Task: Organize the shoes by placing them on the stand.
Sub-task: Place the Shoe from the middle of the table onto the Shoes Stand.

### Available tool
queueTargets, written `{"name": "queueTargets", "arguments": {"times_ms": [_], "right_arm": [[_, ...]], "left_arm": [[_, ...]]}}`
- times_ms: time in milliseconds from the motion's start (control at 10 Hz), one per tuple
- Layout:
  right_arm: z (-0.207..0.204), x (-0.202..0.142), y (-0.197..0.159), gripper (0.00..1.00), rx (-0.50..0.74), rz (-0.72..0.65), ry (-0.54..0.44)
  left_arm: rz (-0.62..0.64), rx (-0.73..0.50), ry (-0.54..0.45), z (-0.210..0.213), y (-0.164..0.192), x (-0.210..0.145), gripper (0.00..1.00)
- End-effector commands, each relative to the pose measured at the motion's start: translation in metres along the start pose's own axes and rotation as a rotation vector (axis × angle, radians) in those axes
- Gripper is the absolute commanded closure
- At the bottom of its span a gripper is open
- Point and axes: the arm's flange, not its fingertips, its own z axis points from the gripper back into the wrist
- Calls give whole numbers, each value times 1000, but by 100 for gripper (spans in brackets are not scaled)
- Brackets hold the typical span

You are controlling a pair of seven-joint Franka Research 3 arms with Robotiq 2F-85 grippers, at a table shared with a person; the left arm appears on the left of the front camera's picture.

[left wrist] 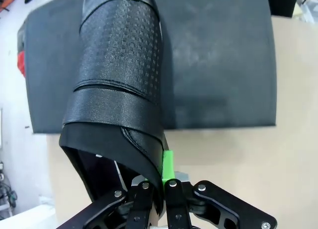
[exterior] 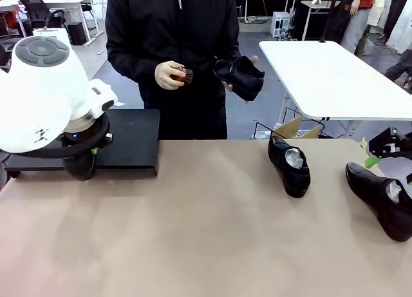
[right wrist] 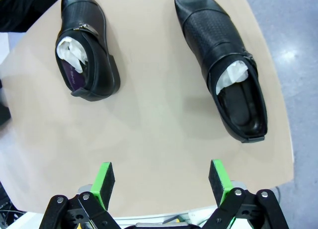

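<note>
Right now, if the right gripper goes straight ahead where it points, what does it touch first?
Probably the bare table, in the gap between the two shoes; the open right gripper aims at neither, though depth is unclear.

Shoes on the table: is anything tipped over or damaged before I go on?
Nothing stands out. The middle shoe and the edge shoe sit upright on their soles, apart, paper stuffing inside, just angled differently.
</note>
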Motion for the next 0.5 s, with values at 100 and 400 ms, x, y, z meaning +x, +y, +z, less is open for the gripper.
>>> {"name": "queueTargets", "arguments": {"times_ms": [100, 400], "right_arm": [[0, 0, 0, 0, 5, 4, 0], [0, 0, 0, 0, 5, 4, 0]], "left_arm": [[6, 43, -72, -1, 0, 32, 100], [0, 19, -95, -14, -4, 46, 100]]}}
